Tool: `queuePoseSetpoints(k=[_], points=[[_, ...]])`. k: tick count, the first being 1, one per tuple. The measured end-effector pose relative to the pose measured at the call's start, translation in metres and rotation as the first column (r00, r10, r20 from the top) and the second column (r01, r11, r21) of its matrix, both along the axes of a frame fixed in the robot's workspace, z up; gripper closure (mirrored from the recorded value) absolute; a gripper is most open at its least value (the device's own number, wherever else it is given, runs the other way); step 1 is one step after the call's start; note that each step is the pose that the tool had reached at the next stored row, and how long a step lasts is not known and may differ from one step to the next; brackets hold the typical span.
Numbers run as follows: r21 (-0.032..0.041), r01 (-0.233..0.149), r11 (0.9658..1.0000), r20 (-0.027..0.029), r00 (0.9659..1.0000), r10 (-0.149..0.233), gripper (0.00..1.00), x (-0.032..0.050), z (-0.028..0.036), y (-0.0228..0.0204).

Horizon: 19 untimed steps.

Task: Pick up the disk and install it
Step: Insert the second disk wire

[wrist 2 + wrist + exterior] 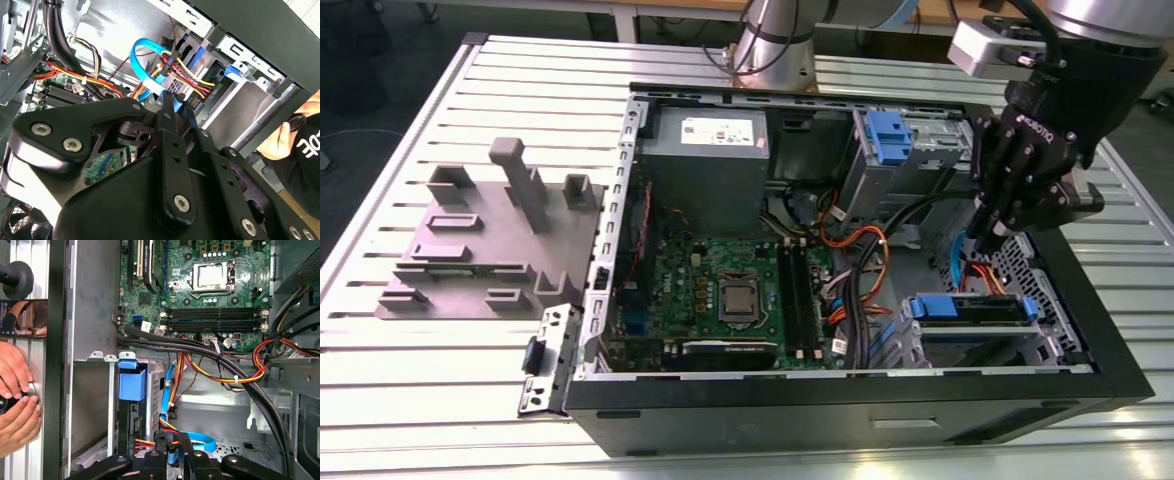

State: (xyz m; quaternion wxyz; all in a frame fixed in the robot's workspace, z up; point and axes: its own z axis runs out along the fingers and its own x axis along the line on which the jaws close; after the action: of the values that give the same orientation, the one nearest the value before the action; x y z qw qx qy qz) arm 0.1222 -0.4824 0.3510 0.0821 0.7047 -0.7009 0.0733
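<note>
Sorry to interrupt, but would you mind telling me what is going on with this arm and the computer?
The arm has its tool lowered into the open computer case, near the exterior view's right wall, beside the bundle of cables. A disk with blue rails sits in the bay just below it. In the first wrist view, a person's hands rest outside the case.

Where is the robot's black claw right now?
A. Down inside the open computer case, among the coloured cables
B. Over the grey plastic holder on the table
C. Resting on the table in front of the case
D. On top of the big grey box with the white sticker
A: in the exterior view the gripper reaches down into the open computer case, near the orange and blue cables.
</note>
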Motion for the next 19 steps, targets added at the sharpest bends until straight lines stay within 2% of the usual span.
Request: queuePoseSetpoints(k=[16, 18, 19], points=[[-0.0005, 0.0, 1.0, -0.0001, 1.0, 0.0, 0.76, 0.0047, 0.0001, 0.0], [-0.0005, 0.0, 1.0, 0.0, 1.0, 0.0, 0.76, 0.0047, 0.0001, 0.0], [-0.0005, 0.0, 1.0, -0.0001, 1.0, 0.0, 0.83, 0.0048, 0.0001, 0.0]])
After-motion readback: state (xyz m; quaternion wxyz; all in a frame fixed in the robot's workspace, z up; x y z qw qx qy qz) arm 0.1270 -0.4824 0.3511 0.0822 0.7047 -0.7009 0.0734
